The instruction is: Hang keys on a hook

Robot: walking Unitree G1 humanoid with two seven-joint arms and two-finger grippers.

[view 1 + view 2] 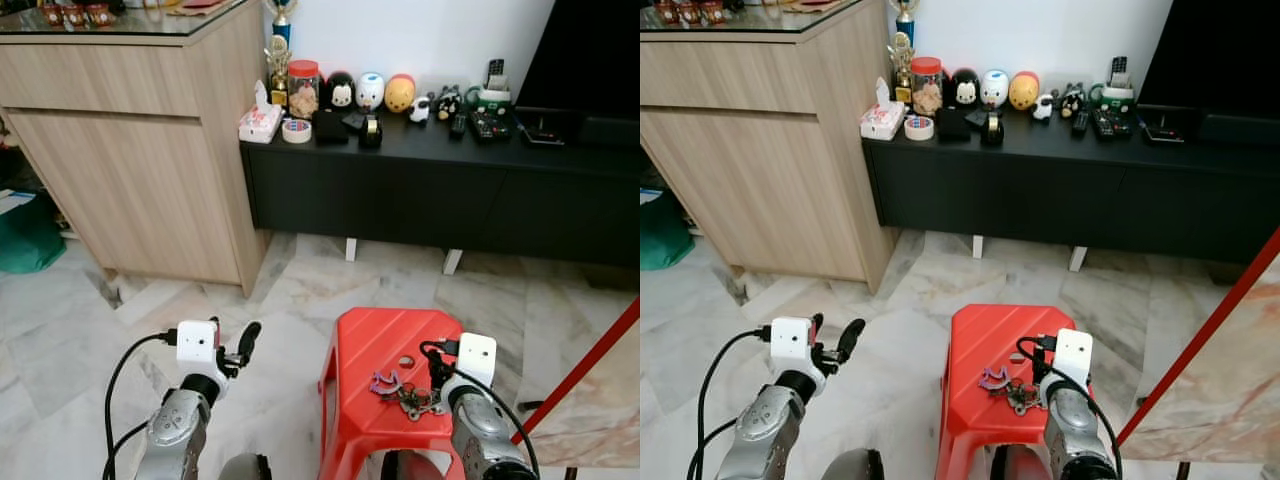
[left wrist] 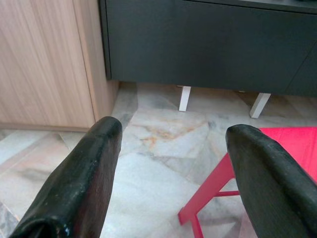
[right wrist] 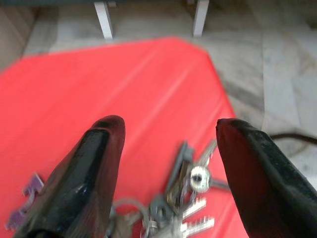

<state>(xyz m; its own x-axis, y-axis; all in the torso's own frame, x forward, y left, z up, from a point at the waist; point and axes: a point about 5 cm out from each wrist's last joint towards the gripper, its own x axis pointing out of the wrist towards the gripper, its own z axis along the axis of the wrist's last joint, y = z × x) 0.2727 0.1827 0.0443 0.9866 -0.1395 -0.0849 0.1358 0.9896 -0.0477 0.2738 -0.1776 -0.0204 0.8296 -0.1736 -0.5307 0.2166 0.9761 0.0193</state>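
The keys (image 3: 183, 208) are seen lying near the front edge of the red stool (image 1: 370, 345), and the right hand (image 3: 168, 163) is held spread just above them, evidently for a pickup, while the left hand (image 2: 173, 173) is kept spread over the floor.

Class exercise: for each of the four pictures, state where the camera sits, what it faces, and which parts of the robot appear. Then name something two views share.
Left eye view: on the head, looking forward and down at the red stool, the keys and the black cabinet; both silver arms show.
Right eye view: the head's other eye, same scene.
Left wrist view: looks along the open left gripper at floor and cabinet.
Right wrist view: looks along the open right gripper, just above the keys.
Shared: the stool appears in both wrist views.
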